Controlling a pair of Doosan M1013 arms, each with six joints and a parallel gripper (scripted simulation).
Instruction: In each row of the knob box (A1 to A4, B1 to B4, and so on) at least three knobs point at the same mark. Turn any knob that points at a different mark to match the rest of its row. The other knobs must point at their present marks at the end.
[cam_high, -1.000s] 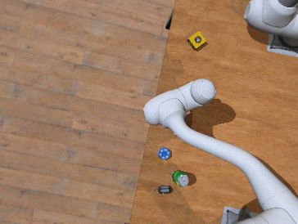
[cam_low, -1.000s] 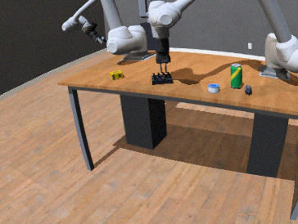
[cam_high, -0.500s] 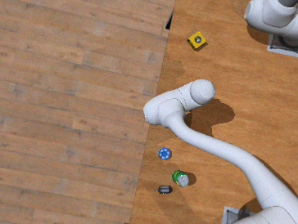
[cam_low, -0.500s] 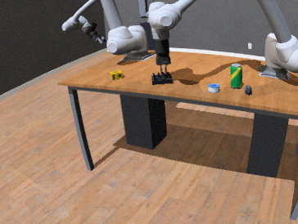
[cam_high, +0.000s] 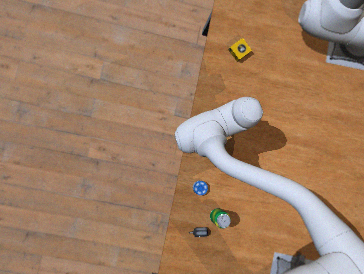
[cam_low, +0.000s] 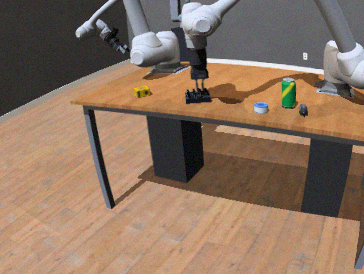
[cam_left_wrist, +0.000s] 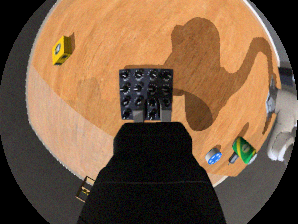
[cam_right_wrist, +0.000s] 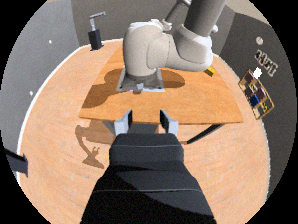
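The black knob box (cam_low: 198, 99) (cam_left_wrist: 145, 82) lies on the table, with its knobs in a four-by-four grid; the arm hides it in the top view. My left gripper (cam_low: 200, 90) (cam_left_wrist: 152, 104) points down over the box, its fingers partly open. In the left wrist view they stand on either side of a knob (cam_left_wrist: 152, 114) in the row nearest the gripper, third from the left, and cover its neighbours. Whether they touch it cannot be told. The marks are too small to read. My right gripper (cam_right_wrist: 146, 115) (cam_low: 125, 49) is open and empty, away from the box.
A yellow block (cam_high: 241, 49) (cam_low: 142, 92) (cam_left_wrist: 61, 50) lies to one side of the box. On the other side are a blue-topped round tin (cam_high: 201, 188) (cam_low: 261, 108) (cam_left_wrist: 214, 156), a green can (cam_high: 218, 217) (cam_low: 288, 94) (cam_left_wrist: 244, 150) and a small dark object (cam_high: 201, 232) (cam_low: 303, 109).
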